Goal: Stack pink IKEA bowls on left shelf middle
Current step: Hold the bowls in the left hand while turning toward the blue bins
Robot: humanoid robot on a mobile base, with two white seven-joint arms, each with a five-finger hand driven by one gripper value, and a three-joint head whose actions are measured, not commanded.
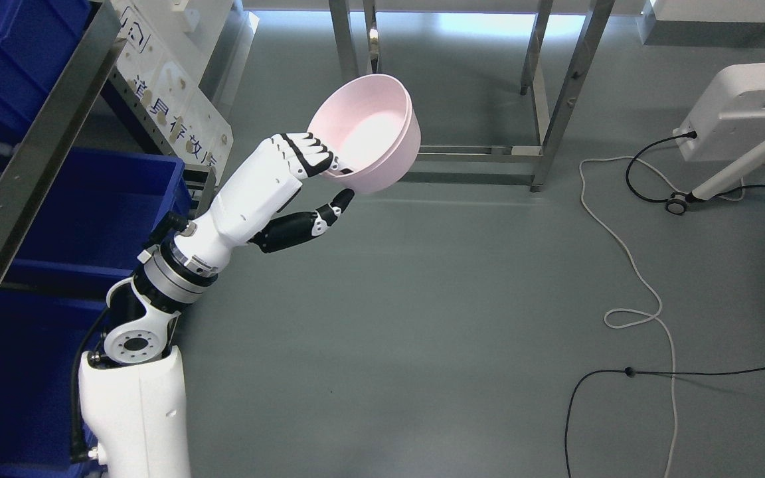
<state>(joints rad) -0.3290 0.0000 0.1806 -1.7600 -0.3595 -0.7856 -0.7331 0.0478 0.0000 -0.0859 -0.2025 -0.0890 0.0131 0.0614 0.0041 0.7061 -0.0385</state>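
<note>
Bowl pinched at rim by left hand, tilted; level it as you swing toward shelf.

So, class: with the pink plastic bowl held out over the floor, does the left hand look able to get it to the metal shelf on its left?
Probably yes: the left hand grips the pink plastic bowl, and the metal shelf stands close beside that arm, nothing between.

A single head view looks steeply down from above and behind the left robot hand, facing forward over the grey floor. The shelf runs left of the robot hand, a metal frame stands beyond it, cables lie well right.
</note>
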